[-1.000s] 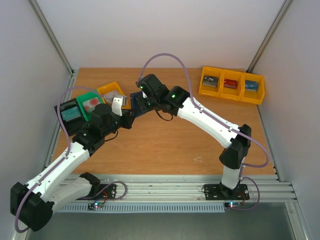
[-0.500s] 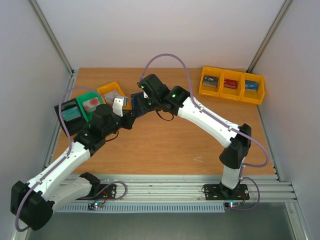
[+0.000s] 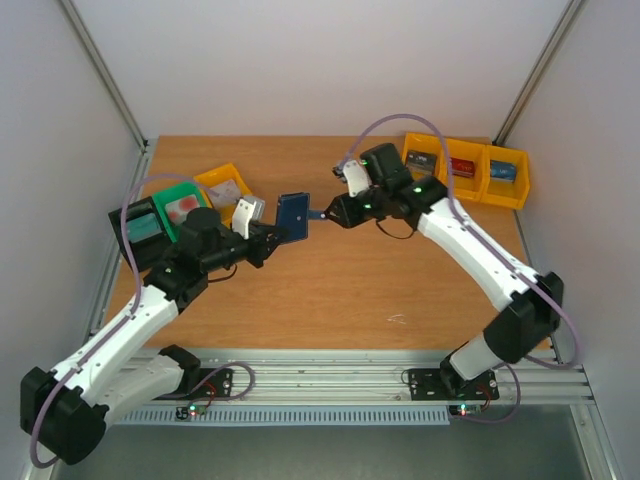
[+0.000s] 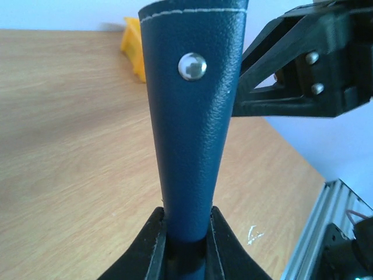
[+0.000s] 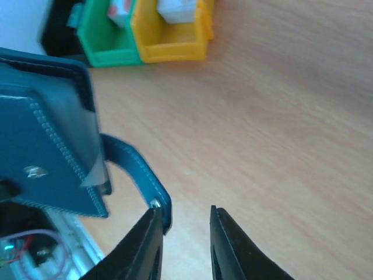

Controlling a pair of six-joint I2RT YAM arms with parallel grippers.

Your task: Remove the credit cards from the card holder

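Observation:
The card holder (image 3: 292, 215), a navy wallet, stands on edge above the table, clamped at its lower end in my left gripper (image 3: 278, 230). In the left wrist view it (image 4: 195, 105) rises between the shut jaws (image 4: 186, 213), its metal snap facing the camera. My right gripper (image 3: 328, 213) is open just right of it. In the right wrist view the wallet's strap (image 5: 137, 169) curls out and its snap end touches the left fingertip (image 5: 152, 219) of the open gripper (image 5: 183, 211). A pale grey edge (image 5: 95, 170) shows between the wallet's layers. A red card (image 3: 183, 208) lies in the green bin.
Black (image 3: 128, 243), green (image 3: 165, 195) and yellow (image 3: 212, 177) bins stand at the back left, each with something flat inside. Three joined yellow bins (image 3: 463, 190) with small items stand at the back right. The table's front rail runs along the bottom.
My right arm has drawn back to the right, off the wallet, and the strap now trails out toward it. The left gripper has shifted slightly right with the wallet.

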